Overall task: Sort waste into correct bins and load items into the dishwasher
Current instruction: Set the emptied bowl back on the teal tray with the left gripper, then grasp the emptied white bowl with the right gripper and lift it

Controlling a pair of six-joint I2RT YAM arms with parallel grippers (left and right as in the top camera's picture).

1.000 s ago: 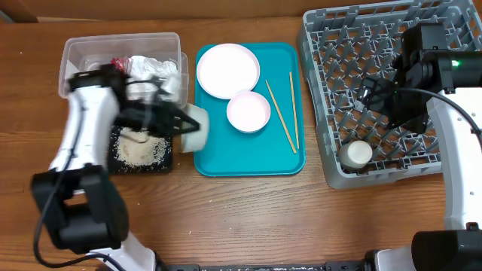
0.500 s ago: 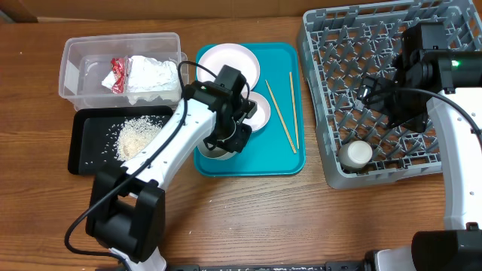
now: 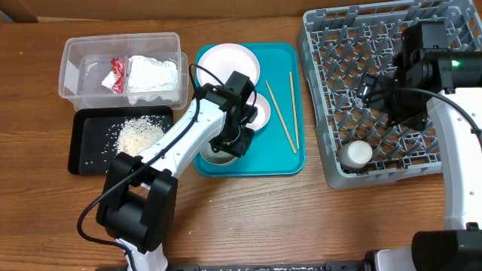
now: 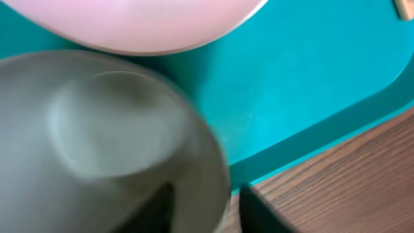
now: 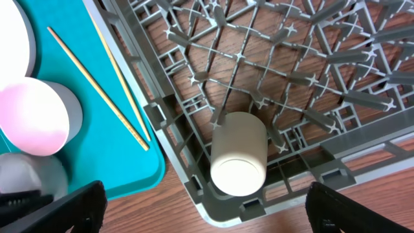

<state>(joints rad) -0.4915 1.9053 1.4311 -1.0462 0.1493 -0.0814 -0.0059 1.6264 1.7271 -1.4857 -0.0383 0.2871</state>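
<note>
My left gripper [image 3: 227,144] is low over the front left of the teal tray [image 3: 285,162], opening at the rim of a white bowl [image 3: 214,155]. In the left wrist view, one finger is inside this bowl [image 4: 116,129] and one outside. The second bowl [image 3: 258,113] and the round plate [image 3: 227,60] lie behind it. Two chopsticks [image 3: 280,117] lie on the tray's right side. My right gripper [image 3: 375,90] is open and empty above the grey dish rack [image 3: 331,45]. The cup [image 5: 239,152] lies in the rack's front left corner.
The clear tub [image 3: 75,68] at the back left holds white napkins [image 3: 154,75] and a red-and-white wrapper [image 3: 119,73]. In front of it, the black tray [image 3: 79,150] holds a heap of rice [image 3: 139,135]. Bare wooden table lies along the front.
My left gripper carried the bowl from over the black tray rightward to the teal tray's front left. In the last half second it barely shifted. The right arm has not moved.
</note>
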